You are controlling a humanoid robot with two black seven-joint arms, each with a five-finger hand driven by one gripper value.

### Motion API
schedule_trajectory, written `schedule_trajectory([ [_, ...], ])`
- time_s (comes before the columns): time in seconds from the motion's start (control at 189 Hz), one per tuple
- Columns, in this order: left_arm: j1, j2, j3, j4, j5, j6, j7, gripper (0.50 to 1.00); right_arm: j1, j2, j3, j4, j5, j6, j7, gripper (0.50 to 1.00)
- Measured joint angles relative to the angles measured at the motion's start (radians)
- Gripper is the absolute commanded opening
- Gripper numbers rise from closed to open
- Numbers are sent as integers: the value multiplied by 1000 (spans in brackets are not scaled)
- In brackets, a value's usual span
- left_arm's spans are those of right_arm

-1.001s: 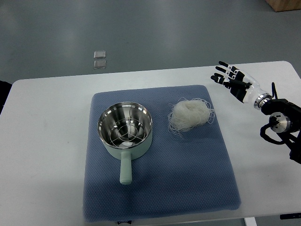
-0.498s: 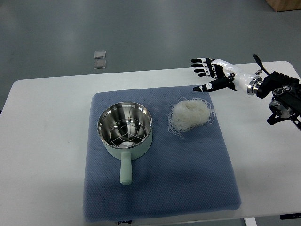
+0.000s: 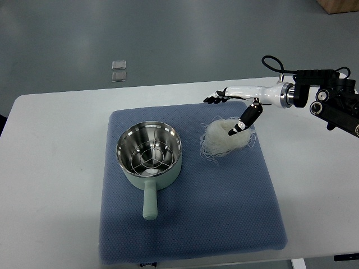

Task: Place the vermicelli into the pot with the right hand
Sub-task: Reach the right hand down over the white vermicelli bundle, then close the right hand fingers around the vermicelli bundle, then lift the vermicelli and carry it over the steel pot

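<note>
A white tangle of vermicelli (image 3: 225,137) lies on the blue mat (image 3: 190,213), right of centre. To its left stands a pale green pot (image 3: 149,157) with a steel inside, a wire rack in it and its handle pointing toward me. My right hand (image 3: 227,112) reaches in from the right edge, spread open over the far side of the vermicelli. Its fingers (image 3: 214,99) stretch left past the heap, and its thumb tip (image 3: 235,131) hovers above the noodles. Nothing is grasped. The left arm does not show.
The mat covers the middle of the white table (image 3: 56,168). Two small clear squares (image 3: 118,70) lie on the grey floor beyond the table's far edge. A wooden corner (image 3: 339,5) shows at the top right.
The right hand has swung left and down from the table's right side to just over the vermicelli, thumb now above the heap. Pot and noodles have not moved.
</note>
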Motion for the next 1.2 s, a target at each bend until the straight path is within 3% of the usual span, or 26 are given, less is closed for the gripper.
schedule_trajectory([
  [0.201, 0, 0, 0, 0, 0, 0, 0, 1000, 16, 34, -76, -7, -67, -21, -17, 917],
  [0.657, 0, 0, 0, -1, 1, 0, 0, 1000, 16, 122, -205, -88, -138, -162, -89, 901],
  [0.794, 0, 0, 0, -2, 1, 0, 0, 1000, 15, 147, -228, -115, -142, -205, -96, 776],
  [0.847, 0, 0, 0, -2, 1, 0, 0, 1000, 15, 150, -232, -117, -143, -212, -97, 652],
  [0.853, 0, 0, 0, -2, 1, 0, 0, 1000, 15, 151, -233, -117, -143, -212, -97, 619],
  [0.895, 0, 0, 0, -2, 1, 0, 0, 1000, 15, 151, -235, -117, -143, -214, -97, 500],
  [1.202, 0, 0, -2, -2, 0, 0, 0, 1000, 14, 140, -253, -118, -142, -236, -95, 500],
])
